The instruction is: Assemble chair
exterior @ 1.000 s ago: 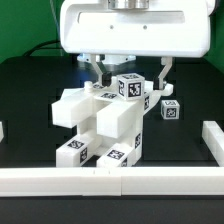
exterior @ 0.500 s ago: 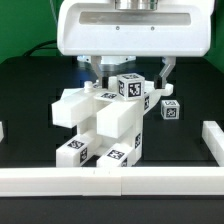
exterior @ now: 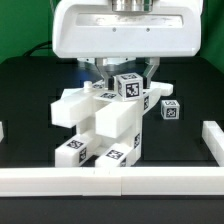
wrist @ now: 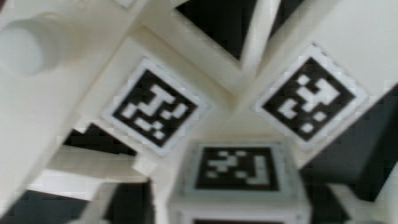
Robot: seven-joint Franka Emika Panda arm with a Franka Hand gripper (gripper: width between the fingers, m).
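Note:
The chair's white parts (exterior: pixel 105 125) stand stacked mid-table in the exterior view, with several tagged blocks at the front. A tagged block (exterior: pixel 128 87) sits at the top of the stack. My gripper (exterior: pixel 128 78) hangs straight above it, one finger down each side of the block but not yet gripping it. In the wrist view that same block (wrist: pixel 235 165) lies between the dark fingers (wrist: pixel 103 190), with my gripper (wrist: pixel 235 195) still closing on it. Two slanted tags (wrist: pixel 160 100) on the white part behind it fill the view.
A small loose tagged cube (exterior: pixel 170 109) lies on the black table to the exterior view's right of the stack. White border rails run along the front (exterior: pixel 110 182) and the exterior view's right (exterior: pixel 212 135).
The fingers stood wide apart on either side of the top block; they are now closing in on its sides. The gripper has turned and shifted a little to the exterior view's left, and the top block has shifted slightly the same way.

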